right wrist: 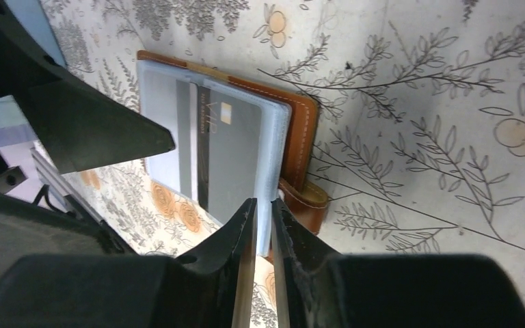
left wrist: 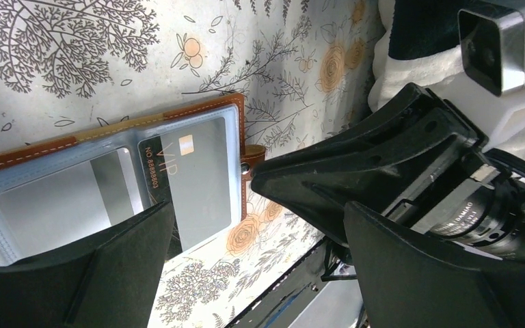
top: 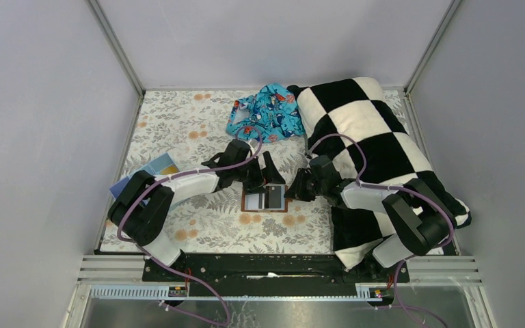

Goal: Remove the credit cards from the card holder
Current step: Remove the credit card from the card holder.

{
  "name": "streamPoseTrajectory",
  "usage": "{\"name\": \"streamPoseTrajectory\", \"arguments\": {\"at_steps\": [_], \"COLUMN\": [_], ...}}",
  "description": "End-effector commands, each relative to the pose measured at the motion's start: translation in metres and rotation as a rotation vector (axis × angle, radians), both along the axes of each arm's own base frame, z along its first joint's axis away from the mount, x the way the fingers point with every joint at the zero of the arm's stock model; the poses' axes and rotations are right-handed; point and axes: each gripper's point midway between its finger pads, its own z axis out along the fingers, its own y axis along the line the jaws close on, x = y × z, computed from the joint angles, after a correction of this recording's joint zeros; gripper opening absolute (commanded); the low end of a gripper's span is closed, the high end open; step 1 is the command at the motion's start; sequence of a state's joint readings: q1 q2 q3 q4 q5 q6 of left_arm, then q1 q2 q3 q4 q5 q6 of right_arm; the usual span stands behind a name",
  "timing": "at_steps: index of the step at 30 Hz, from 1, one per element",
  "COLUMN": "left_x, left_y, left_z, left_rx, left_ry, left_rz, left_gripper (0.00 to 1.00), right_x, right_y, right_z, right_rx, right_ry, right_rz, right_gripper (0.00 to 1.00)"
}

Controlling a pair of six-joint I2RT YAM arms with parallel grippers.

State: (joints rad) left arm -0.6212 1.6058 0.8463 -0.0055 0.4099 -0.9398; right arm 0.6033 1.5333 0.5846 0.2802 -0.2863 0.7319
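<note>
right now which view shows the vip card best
Left wrist: the VIP card is closest, lettering and chip legible, one corner behind a finger. Right wrist shows it smaller, partly behind fingertips. Top external: just a small dark patch.

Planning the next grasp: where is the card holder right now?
In the top view, the card holder lies open on the floral cloth near centre, just left of the checkered pillow.

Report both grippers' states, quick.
Left gripper: open, holding nothing.
Right gripper: nearly shut, apparently pinching the sleeve edge of the holder.
</note>
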Motion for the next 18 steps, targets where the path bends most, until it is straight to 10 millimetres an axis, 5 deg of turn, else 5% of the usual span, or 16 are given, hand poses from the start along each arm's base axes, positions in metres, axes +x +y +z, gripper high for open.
{"name": "streamPoseTrajectory", "arguments": {"at_steps": [1,10,18], "left_x": [0.003,-0.009,-0.009], "left_y": [0.0,-0.005,0.002], "left_z": [-0.004,-0.02,-0.02], "left_rx": [0.019,0.019,0.041], "left_ry": [-0.046,0.041,0.032], "left_rz": [-0.023,-0.084,-0.057], "left_gripper": [0.99,0.93,0.89], "right_x": [0.004,0.004,-0.004], "right_y": [0.016,0.022,0.017], "right_z": [0.019,0.015,-0.014], "right_rx": [0.096,0.107,0.08], "right_ry": [-0.04,-0.024,0.041], "right_rz": [0.022,0.039,0.029], "right_gripper": [0.21,0.2,0.2]}}
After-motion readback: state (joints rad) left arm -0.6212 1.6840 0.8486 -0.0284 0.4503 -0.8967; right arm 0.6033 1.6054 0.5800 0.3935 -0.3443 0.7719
